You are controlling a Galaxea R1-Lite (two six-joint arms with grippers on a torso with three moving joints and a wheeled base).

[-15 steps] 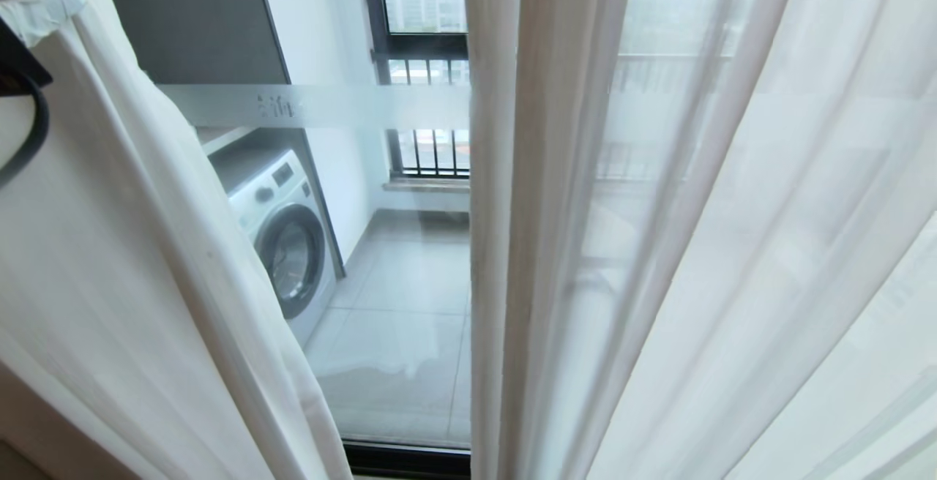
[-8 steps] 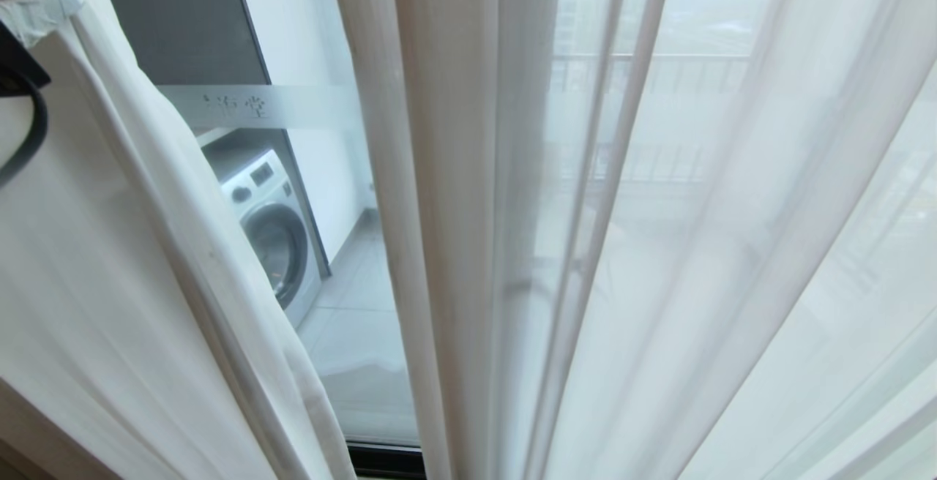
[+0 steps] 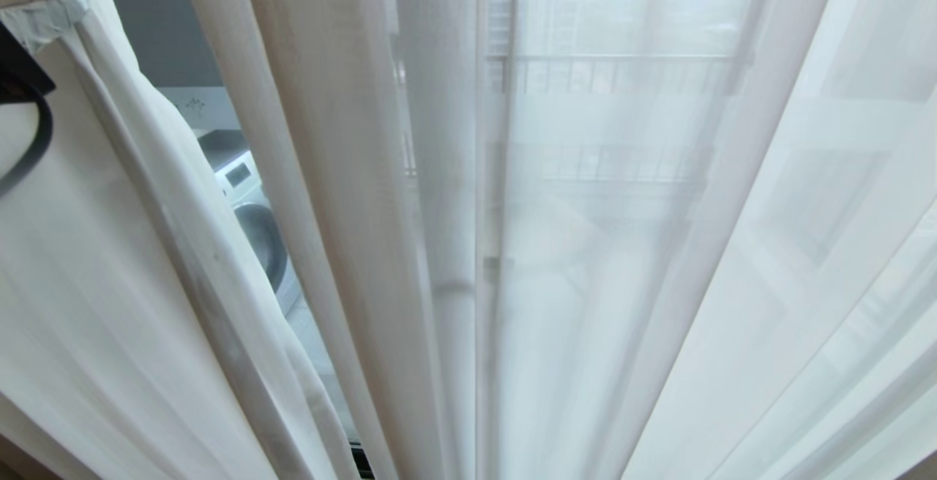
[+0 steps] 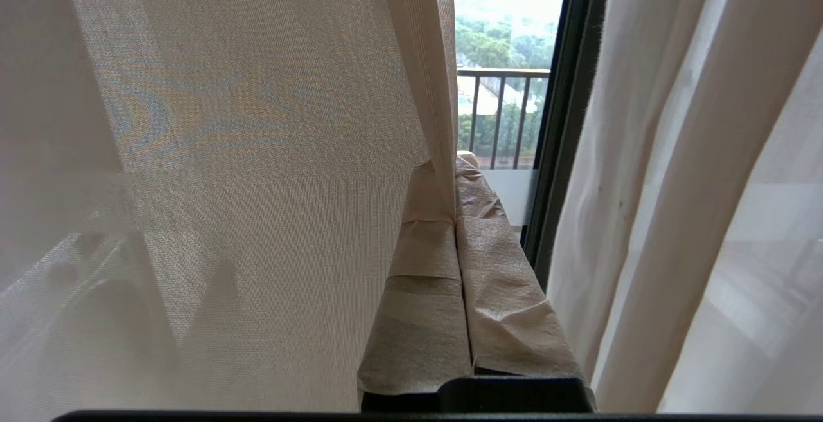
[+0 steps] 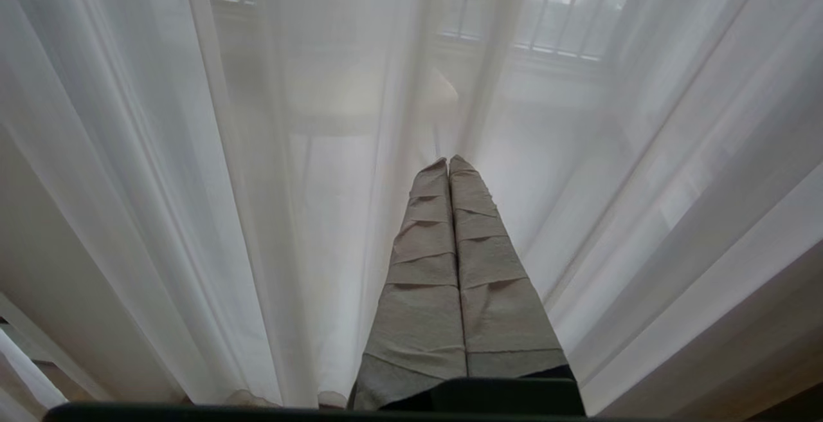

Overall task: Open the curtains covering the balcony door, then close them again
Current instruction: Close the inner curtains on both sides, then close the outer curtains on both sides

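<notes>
Centrally, the left gripper (image 4: 454, 168), its two taped fingers pressed together, is pinching one edge of the curtains (image 4: 257, 152) beside the balcony door (image 4: 566, 119); the right gripper (image 5: 448, 161), likewise closed and empty, is resting against sheer folds, one washing machine (image 3: 252, 209) showing through the gap.

Left hand (image 4: 455, 165) clamped shut; right hand (image 5: 448, 161) shut.

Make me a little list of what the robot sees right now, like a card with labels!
place: facing the balcony door
curtains: white sheer curtains cover most of the view
gap: narrow slit at left
behind gap: washing machine
left end effector: shut on the sheer's edge
right end effector: shut, holding nothing, against the sheer
</notes>
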